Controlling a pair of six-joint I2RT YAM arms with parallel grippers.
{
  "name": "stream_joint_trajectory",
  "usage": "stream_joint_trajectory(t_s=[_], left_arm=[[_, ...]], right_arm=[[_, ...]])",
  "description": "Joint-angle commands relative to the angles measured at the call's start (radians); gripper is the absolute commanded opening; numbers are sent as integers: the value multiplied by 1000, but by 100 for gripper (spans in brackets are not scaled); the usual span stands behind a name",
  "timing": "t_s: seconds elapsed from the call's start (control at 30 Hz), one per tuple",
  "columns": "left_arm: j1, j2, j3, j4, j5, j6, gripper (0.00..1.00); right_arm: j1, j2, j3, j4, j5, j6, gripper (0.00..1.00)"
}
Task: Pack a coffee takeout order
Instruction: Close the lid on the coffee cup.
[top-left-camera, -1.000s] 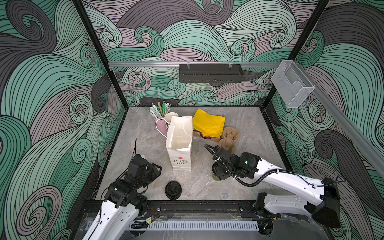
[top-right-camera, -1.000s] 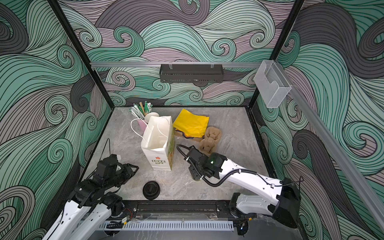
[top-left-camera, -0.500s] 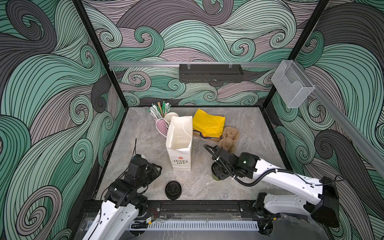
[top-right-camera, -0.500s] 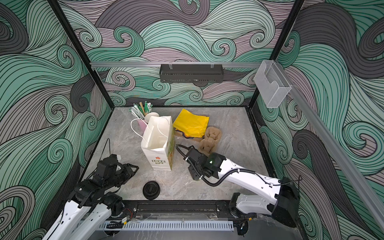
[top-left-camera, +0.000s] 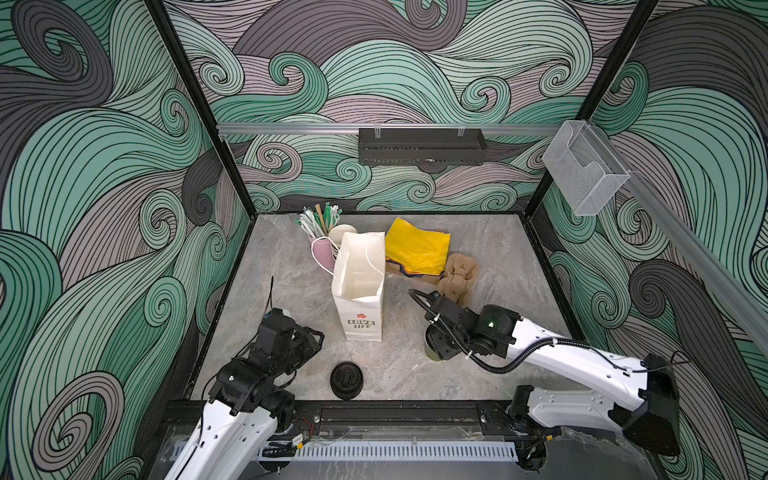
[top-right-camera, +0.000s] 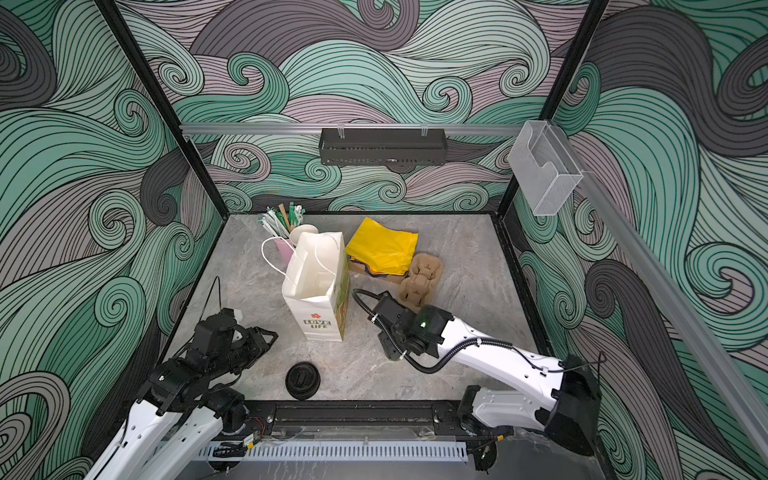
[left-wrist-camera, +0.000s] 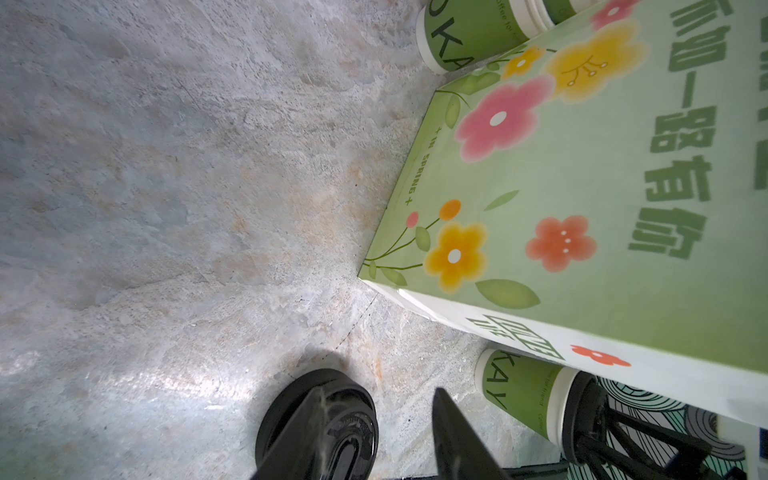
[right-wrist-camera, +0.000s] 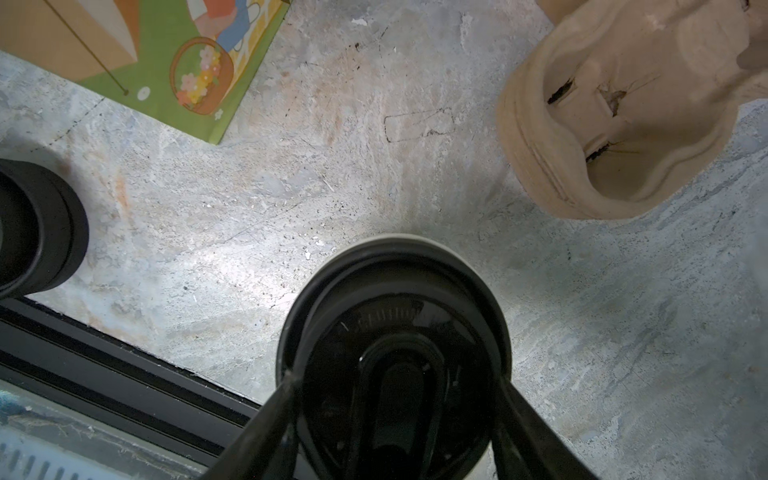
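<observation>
Robot lab cell.
Wave-printed panels (top-left-camera: 104, 187), black posts (top-left-camera: 193, 95) and marbled tabletop (top-left-camera: 498, 257) enclose two arms (top-left-camera: 224, 432) at bottom edge.

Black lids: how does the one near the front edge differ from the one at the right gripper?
The front lid sits on the table with no cup and untouched; the fitted lid caps an olive-green cup and stands between the right gripper's jaws. Both are round and black.

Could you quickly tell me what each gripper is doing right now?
Left gripper: open, empty.
Right gripper: closed on the lidded green cup.
</observation>
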Motion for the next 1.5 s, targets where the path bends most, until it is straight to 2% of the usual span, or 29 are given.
stream_joint_trajectory(t_s=[0.0,0.43,0.73,0.9,1.2,1.47], left_arm=[[-6,13,2,7,-6,8,45],[-5,37,11,19,0,9,45],[-8,79,27,46,52,25,45],[-46,110,38,84,59,31,45],[-114,106,56,80,-4,15,45],[-116,33,82,16,-94,-5,45]], right_arm=[[-3,-2,3,-10,29,-8,64],[-1,17,-38,15,-9,4,67],[-3,5,-54,0,-39,5,66],[-2,5,-71,-9,-40,0,66],[-2,11,-87,-23,-70,1,64],[-2,-24,-38,-29,-62,-15,82]])
